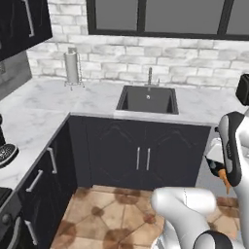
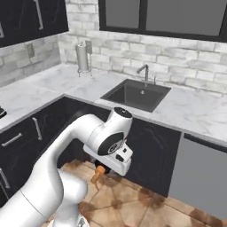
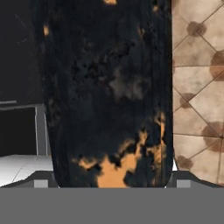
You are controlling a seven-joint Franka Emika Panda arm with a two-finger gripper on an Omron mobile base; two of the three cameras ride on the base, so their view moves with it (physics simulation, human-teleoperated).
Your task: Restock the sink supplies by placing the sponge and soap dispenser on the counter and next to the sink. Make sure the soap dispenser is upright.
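The soap dispenser [image 2: 98, 173], a small dark and orange bottle, hangs low above the tiled floor in front of the dark cabinet fronts. My gripper [image 2: 101, 170] is shut on it, and from the other side the bottle [image 1: 224, 178] pokes out below the hand [image 1: 220, 170]. In the hand view the bottle [image 3: 109, 109] spans the whole gap between the fingers, dark with orange patches. The sink [image 1: 148, 99] [image 2: 137, 95] is a black basin set in the white marble counter [image 1: 97, 97] [image 2: 190, 111], well above and beyond the gripper. The sponge is out of view.
A slim faucet [image 1: 150, 77] [image 2: 144, 71] stands behind the basin. A paper towel holder [image 1: 72, 68] [image 2: 82, 57] stands on the counter left of the sink. A grey appliance front [image 2: 199, 177] sits right of the cabinets. Brown tiled floor [image 1: 112, 214] lies below.
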